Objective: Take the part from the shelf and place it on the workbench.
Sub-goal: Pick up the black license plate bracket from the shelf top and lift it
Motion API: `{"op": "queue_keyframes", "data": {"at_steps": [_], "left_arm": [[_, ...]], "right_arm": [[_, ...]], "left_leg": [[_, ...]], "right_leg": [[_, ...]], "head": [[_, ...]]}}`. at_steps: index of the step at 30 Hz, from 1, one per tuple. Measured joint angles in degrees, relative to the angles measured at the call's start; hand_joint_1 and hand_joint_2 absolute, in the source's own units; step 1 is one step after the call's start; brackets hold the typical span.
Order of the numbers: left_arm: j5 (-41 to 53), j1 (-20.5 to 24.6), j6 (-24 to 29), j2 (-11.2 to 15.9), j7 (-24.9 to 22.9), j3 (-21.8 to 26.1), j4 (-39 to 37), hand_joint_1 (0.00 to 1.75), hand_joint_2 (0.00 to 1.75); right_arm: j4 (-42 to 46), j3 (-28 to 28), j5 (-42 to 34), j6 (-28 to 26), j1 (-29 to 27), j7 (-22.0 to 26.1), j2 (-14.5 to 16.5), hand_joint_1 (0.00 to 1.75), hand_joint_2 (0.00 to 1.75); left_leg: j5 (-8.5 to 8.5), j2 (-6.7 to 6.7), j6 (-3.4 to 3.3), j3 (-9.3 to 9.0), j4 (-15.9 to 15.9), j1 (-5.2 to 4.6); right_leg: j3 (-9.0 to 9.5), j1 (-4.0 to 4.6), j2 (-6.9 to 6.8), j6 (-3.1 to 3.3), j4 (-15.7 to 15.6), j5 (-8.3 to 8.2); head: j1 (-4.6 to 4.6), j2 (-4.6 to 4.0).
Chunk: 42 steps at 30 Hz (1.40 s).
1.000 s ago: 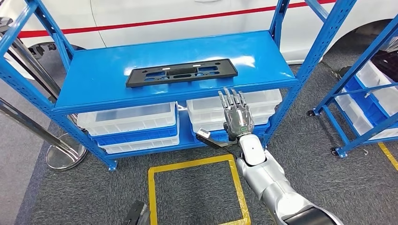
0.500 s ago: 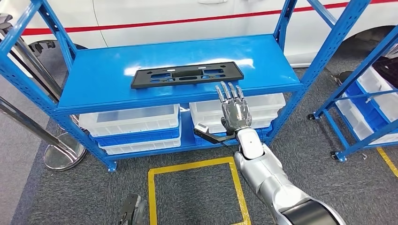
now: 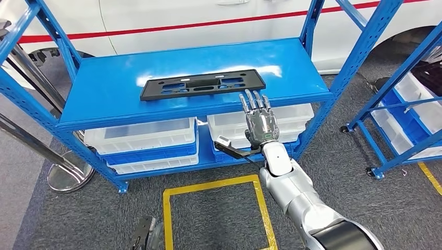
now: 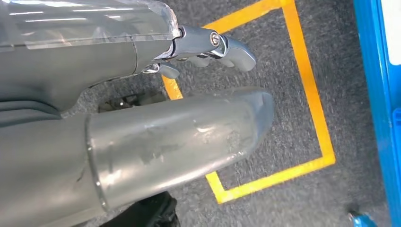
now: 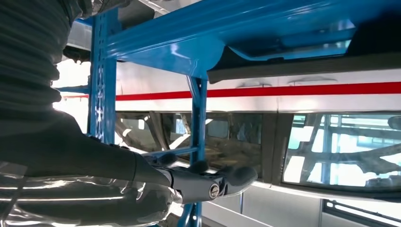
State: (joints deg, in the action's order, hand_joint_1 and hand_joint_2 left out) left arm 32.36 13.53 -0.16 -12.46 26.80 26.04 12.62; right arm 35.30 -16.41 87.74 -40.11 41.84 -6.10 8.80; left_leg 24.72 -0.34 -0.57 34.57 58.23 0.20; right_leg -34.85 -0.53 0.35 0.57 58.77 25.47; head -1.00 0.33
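Note:
The black flat part [image 3: 203, 85], long and with cut-outs, lies on the top board of the blue shelf [image 3: 130, 99]. My right hand [image 3: 259, 122] is raised in front of the shelf's front edge, just below and to the right of the part's right end. Its fingers are straight and apart and hold nothing; in the right wrist view the right hand [image 5: 203, 182] hovers free beside a blue shelf post [image 5: 197, 118]. My left hand [image 3: 146, 237] hangs low over the floor, and in the left wrist view the left hand [image 4: 189, 99] holds nothing.
White and blue bins [image 3: 143, 138] fill the shelf's lower board. A yellow taped square [image 3: 172, 192] marks the carpet in front. A second blue rack [image 3: 401, 120] stands at the right, a metal stand base [image 3: 68, 177] at the left, a white car [image 3: 208, 15] behind.
The whole picture shifted slightly as the camera moved. My right hand has risen a little, so its fingertips now reach the shelf's front edge. The part has not moved.

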Motion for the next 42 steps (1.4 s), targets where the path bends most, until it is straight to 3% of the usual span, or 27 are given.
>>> {"op": "queue_keyframes", "data": {"at_steps": [2,4,7,8,9,10,11,13,15,19,21,23,24,25,26,28,30,33,35,38,39,40,42], "left_arm": [[0.0,0.0,0.0,0.0,0.1,0.0,0.0,0.00,0.00],[0.0,0.0,-0.1,0.1,0.2,0.0,0.0,0.00,0.00],[0.0,0.1,-0.2,0.1,0.4,0.0,0.0,0.00,0.00],[0.0,0.0,-0.3,0.1,0.4,0.0,0.0,0.00,0.00],[0.0,-0.1,-0.5,0.1,0.5,0.1,0.0,0.00,0.00],[0.0,-0.1,-0.6,0.2,0.6,0.1,0.0,0.00,0.00],[0.1,-0.2,-0.8,0.2,0.7,0.1,0.0,0.00,0.00],[0.1,-0.2,-0.9,0.2,0.9,0.1,0.0,0.00,0.00],[0.4,-0.2,-1.0,0.3,1.2,0.1,0.0,0.00,0.00],[0.7,-0.2,-0.9,0.5,1.4,0.1,0.0,0.00,0.00],[0.8,-0.2,-0.8,0.6,1.5,0.1,0.0,0.00,0.00],[0.9,-0.3,-0.8,0.6,1.5,0.1,0.0,0.00,0.00],[0.9,-0.4,-0.7,0.7,1.5,0.1,0.0,0.00,0.00],[0.9,-0.4,-0.7,0.7,1.5,0.1,0.0,0.00,0.00],[0.9,-0.5,-0.7,0.7,1.5,0.1,0.0,0.00,0.00],[1.0,-0.4,-0.6,0.8,1.5,0.1,0.0,0.00,0.00],[1.0,-0.1,-0.6,0.8,1.5,0.1,0.0,0.00,0.00],[1.1,-0.2,-0.6,0.9,1.5,0.1,0.0,0.00,0.00],[1.1,-0.2,-0.6,0.9,1.5,0.1,0.0,0.00,0.00],[1.2,-0.1,-0.6,0.9,1.5,0.1,0.0,0.00,0.00],[1.2,-0.2,-0.6,0.9,1.5,0.1,0.0,0.00,0.00],[1.2,-0.3,-0.6,0.9,1.5,0.1,0.0,0.00,0.00],[1.2,-0.3,-0.6,0.9,1.5,0.1,0.0,0.00,0.00]], "right_arm": [[-0.1,0.0,0.0,0.0,0.1,0.0,0.0,0.00,1.75],[-0.1,0.1,0.0,0.0,0.2,0.1,0.0,0.00,1.75],[-0.1,0.1,0.0,0.0,0.0,0.1,0.0,0.00,1.75],[-0.1,0.2,0.0,0.0,-0.2,0.2,0.0,0.00,1.31],[-0.1,0.2,-0.1,0.0,-0.6,0.3,0.0,0.00,0.87],[-0.1,0.3,-0.1,0.0,-0.8,0.5,0.0,0.00,0.44],[0.0,0.4,-0.2,0.0,-1.0,0.7,0.1,0.00,0.00],[0.1,0.4,-0.1,0.0,-1.1,1.3,0.1,0.00,0.00],[0.0,0.4,-0.1,0.0,-1.1,2.1,0.2,0.00,0.00],[-0.6,-0.1,0.1,0.0,-1.0,2.0,0.4,0.00,0.00],[-0.7,-1.0,0.2,0.0,-0.9,1.4,0.4,0.00,0.00],[-0.7,-2.0,0.2,0.0,-1.0,1.2,0.4,0.00,0.00],[-0.7,-2.4,0.2,0.0,-1.1,1.1,0.4,0.00,0.00],[-0.6,-2.8,0.2,0.0,-1.3,1.1,0.4,0.00,0.00],[-0.6,-3.1,0.2,0.0,-1.3,1.1,0.4,0.00,0.00],[-0.2,-3.5,0.2,0.0,-1.3,1.1,0.4,0.00,0.00],[0.1,-3.7,0.2,0.0,-1.3,0.9,0.4,0.00,0.00],[0.6,-3.9,0.2,0.0,-1.4,0.6,0.3,0.00,0.00],[1.0,-4.0,0.2,0.0,-1.4,0.6,0.3,0.00,0.00],[1.1,-4.0,0.2,0.0,-1.7,0.5,0.1,0.00,0.00],[1.1,-4.0,0.2,0.0,-1.9,0.5,0.0,0.00,0.00],[1.1,-4.0,0.2,0.0,-2.1,0.5,-0.1,0.00,0.00],[1.1,-4.0,0.2,0.0,-2.2,0.5,-0.1,0.00,0.00]], "left_leg": [[-0.07,-0.05,-0.44,-0.14,-0.4,0.03],[-0.39,0.01,-1.10,-0.42,-1.0,0.31],[-0.48,0.11,-1.71,-0.56,-1.3,0.38],[-0.43,0.11,-1.75,-0.57,-1.2,0.36],[-0.37,0.09,-1.76,-0.58,-1.2,0.35],[-0.26,0.06,-1.72,-0.60,-1.0,0.37],[-0.09,0.01,-1.62,-0.62,-0.8,0.38],[0.42,-0.07,-1.18,-0.49,-0.2,0.28],[0.75,-0.09,-0.67,-0.27,0.3,0.08],[1.70,-0.09,0.40,0.19,1.4,0.16],[4.61,0.00,0.98,2.48,6.5,0.32],[7.78,0.03,1.33,6.17,14.1,0.41],[8.19,0.03,1.36,7.37,16.4,0.43],[7.49,0.05,1.29,7.56,16.5,0.42],[5.70,0.21,1.08,6.49,14.2,0.38],[1.80,1.70,0.31,2.51,6.0,0.01],[0.37,3.11,-0.39,0.09,0.9,-0.55],[0.14,2.43,-0.98,-0.13,-0.2,-0.59],[-0.37,1.82,-1.57,-0.36,-0.8,-0.19],[-0.60,0.81,-1.93,-0.40,-1.1,-0.01],[-0.60,0.39,-1.94,-0.39,-1.0,-0.01],[-0.57,-0.01,-1.91,-0.38,-0.9,0.00],[-0.37,-0.65,-1.70,-0.38,-0.5,0.07]], "right_leg": [[-0.07,0.02,-0.02,-0.66,-0.1,-0.02],[-0.53,0.00,-0.05,-1.24,1.2,1.04],[-4.99,-0.18,-0.07,-1.79,10.7,6.07],[-6.67,-0.24,-0.08,-1.93,14.0,7.21],[-7.62,-0.29,-0.09,-2.01,15.6,7.28],[-7.45,-0.34,-0.11,-2.04,14.9,6.13],[-6.22,-0.41,-0.14,-2.02,12.1,4.13],[-2.76,-0.39,-0.20,-1.79,4.6,0.69],[-1.17,-0.22,-0.14,-1.34,1.1,-0.08],[-0.95,-0.24,-0.25,0.03,0.7,-0.16],[-0.73,-0.32,-0.62,0.64,0.5,-0.18],[-0.69,-0.19,-1.07,0.92,0.5,-0.08],[-0.65,-0.11,-1.32,0.98,0.5,-0.01],[-0.58,-0.06,-1.57,1.01,0.6,0.05],[-0.45,0.01,-1.84,1.02,0.6,0.14],[-0.08,0.23,-2.42,0.87,0.6,0.39],[0.05,0.48,-3.04,0.49,0.6,0.53],[0.17,0.52,-3.90,-0.30,0.6,0.66],[-0.59,0.39,-2.69,-0.88,2.6,2.33],[-5.32,0.13,-0.77,-1.38,12.7,7.39],[-6.69,0.05,-0.69,-1.51,15.3,8.03],[-7.23,-0.04,-0.65,-1.60,16.1,7.56],[-5.06,-0.28,-0.62,-1.63,11.0,3.77]], "head": [[0.00,0.00],[0.03,0.00],[0.04,0.00],[0.04,0.00],[0.04,0.00],[0.05,0.00],[0.04,0.00],[0.06,0.00],[0.04,0.00],[0.02,0.00],[0.02,0.00],[0.02,0.00],[0.01,0.00],[0.01,0.00],[0.01,0.00],[0.01,0.00],[0.02,0.00],[0.03,0.00],[0.04,0.00],[0.05,0.00],[0.05,0.00],[0.04,0.00],[0.04,0.00]]}}
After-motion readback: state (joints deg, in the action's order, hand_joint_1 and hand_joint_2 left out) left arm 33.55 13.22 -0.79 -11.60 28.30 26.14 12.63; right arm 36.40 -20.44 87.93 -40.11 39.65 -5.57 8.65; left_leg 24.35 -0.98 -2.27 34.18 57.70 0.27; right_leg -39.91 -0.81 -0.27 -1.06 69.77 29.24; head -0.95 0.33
